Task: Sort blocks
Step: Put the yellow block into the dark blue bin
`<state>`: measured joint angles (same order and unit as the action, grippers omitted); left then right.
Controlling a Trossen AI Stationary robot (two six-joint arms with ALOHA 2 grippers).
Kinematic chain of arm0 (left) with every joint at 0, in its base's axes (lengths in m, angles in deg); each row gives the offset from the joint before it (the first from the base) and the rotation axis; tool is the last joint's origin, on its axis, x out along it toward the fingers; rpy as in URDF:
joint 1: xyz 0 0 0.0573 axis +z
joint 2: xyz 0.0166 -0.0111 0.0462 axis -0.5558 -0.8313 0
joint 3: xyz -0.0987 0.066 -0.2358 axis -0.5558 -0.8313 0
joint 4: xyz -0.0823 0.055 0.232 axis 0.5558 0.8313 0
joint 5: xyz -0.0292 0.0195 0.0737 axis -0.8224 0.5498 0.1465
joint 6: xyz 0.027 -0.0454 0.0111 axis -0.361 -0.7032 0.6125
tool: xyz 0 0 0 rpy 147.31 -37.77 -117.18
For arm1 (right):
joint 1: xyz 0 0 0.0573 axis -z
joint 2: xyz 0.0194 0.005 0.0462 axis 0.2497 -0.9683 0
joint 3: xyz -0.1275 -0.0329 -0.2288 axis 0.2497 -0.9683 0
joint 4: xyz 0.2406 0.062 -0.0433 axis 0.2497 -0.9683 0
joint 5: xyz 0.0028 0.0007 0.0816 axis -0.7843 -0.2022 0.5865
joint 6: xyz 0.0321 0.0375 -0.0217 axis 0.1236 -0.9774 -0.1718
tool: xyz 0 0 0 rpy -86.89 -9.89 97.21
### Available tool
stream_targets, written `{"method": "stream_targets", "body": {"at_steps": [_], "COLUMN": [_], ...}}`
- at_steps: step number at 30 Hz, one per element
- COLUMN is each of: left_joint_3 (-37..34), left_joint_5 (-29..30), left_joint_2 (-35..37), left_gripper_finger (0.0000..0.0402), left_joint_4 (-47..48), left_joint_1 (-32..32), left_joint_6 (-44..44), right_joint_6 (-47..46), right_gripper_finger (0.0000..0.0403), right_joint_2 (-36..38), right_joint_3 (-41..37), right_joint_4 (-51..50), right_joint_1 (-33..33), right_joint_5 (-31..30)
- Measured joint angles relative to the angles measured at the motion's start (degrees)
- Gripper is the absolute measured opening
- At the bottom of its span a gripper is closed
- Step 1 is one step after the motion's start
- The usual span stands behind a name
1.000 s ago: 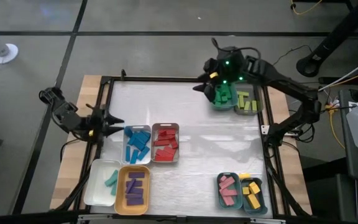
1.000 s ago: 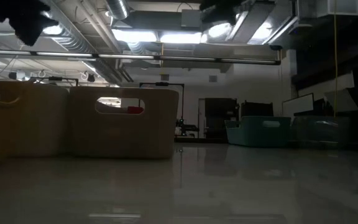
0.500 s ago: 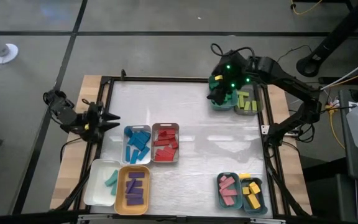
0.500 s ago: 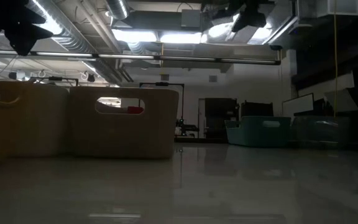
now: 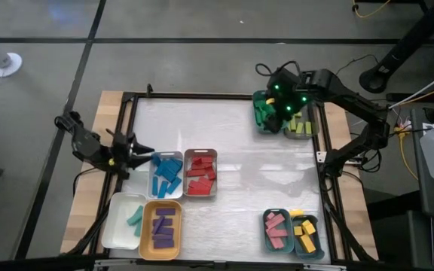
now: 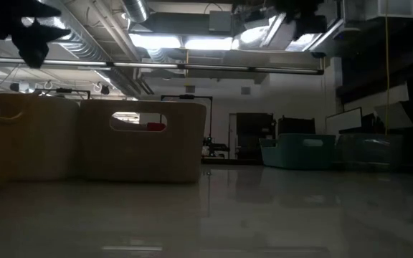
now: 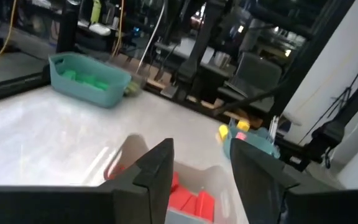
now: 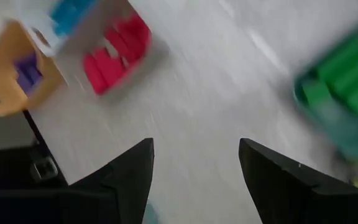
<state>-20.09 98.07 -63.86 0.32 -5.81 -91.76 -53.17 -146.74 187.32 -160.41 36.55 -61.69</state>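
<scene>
Grey concrete floor all around, and in the middle sits the pale surface (image 5: 224, 143) inside a black frame, seen from straight above. Pretty much everything on it is already in trays.

The blocks are split by colour: blue blocks (image 5: 166, 172) in a tray at the left-centre, red blocks (image 5: 200, 175) in the grey tray touching it. Just below those, purple blocks (image 5: 162, 228) fill an orange tray (image 5: 161, 205), with a couple of teal blocks (image 5: 136, 219) in the white tray (image 5: 119, 226) beside it. Down at the lower right, pink blocks (image 5: 276, 229) and yellow blocks (image 5: 304, 230) sit in two trays side by side. Up at the far right corner there's a teal tray of green blocks (image 5: 264, 113) next to a tray of lime blocks (image 5: 302, 126).

The left gripper (image 5: 143, 149) hangs at the left edge of the surface, just beside the blue tray, jaws parted with nothing between them. The right gripper (image 5: 285, 113) is over the green and lime trays, jaws spread and empty in its wrist view. From the left wrist view you can see the red blocks ahead, beyond the fingers (image 7: 157, 168).
</scene>
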Motion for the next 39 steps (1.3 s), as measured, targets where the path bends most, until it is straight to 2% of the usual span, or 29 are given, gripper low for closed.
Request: {"method": "stream_targets", "body": {"at_steps": [6, 10, 14, 17, 25, 32, 39], "left_joint_3": [-6.5, -9.1, -11.0, -11.7, -11.9, -11.8, -11.7], "left_joint_5": [0.2, 0.0, -2.9, -6.3, -12.9, -13.3, -13.3], "left_joint_2": [0.0, 0.0, 0.0, -0.4, -0.7, -0.7, -0.7], "left_gripper_finger": [0.0148, 0.0148, 0.0148, 0.0148, 0.0148, 0.0148, 0.0148], "left_joint_4": [-6.4, -9.1, -9.1, -10.0, -11.1, -10.0, -9.8], "left_joint_1": [2.3, 5.1, 7.9, 10.1, 15.2, 17.3, 17.7], "left_joint_6": [-1.3, -1.2, -1.2, -0.1, 8.8, 8.9, 10.5], "right_joint_6": [-5.0, -7.1, -11.9, -20.6, -44.2, -66.6, -81.0], "right_gripper_finger": [0.0237, 0.0237, 0.0237, 0.0237, 0.0237, 0.0237, 0.0237], "right_joint_2": [0.1, 0.3, 0.3, 0.3, 0.3, 0.3, 0.3], "right_joint_3": [-1.5, -3.4, -6.5, -10.0, -18.0, -21.4, -26.5], "right_joint_4": [-6.8, -7.0, -6.7, -6.0, -0.4, -0.4, -0.3], "right_joint_1": [-4.7, -11.0, -17.8, -22.3, -31.7, -38.7, -45.2], "right_joint_5": [-2.6, -3.3, -6.3, -8.9, -9.1, -9.1, -9.8]}}
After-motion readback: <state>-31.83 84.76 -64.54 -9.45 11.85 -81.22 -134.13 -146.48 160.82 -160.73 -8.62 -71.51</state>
